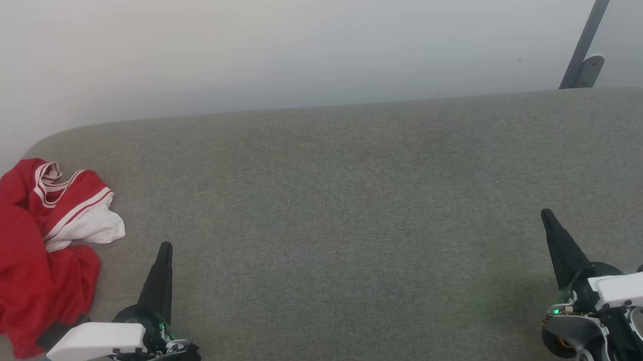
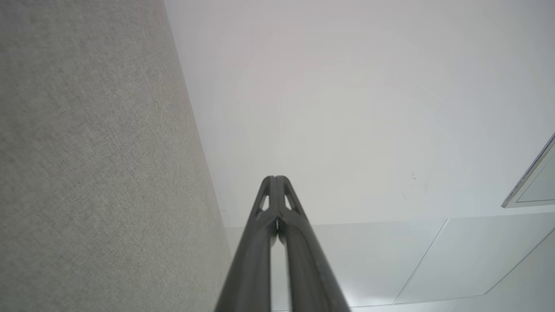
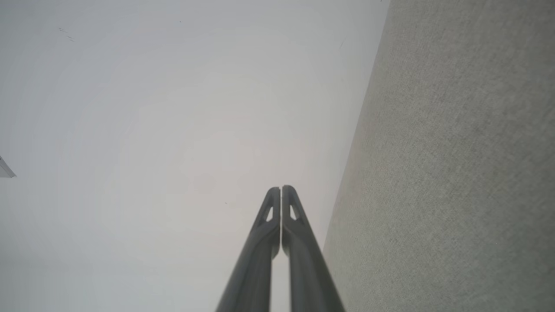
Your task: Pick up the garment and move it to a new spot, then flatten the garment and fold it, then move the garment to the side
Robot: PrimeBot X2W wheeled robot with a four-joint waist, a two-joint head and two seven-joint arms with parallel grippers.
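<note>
Your left gripper (image 1: 164, 250), long dark fingers pressed together on nothing, and your right gripper (image 1: 547, 216), likewise closed and empty, are held well above the grey woven fabric surface (image 1: 328, 202). Left of the left gripper, clear of its fingertips, the crumpled red jersey garment with white sleeves and striped trim (image 1: 25, 260) lies bunched at the surface's edge. Judging by that heap, nothing is done yet: pick-up, moving, flattening, folding, setting aside all remain.

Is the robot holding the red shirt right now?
No, the red shirt lies crumpled on the grey cushion, outside the shut left gripper.
</note>
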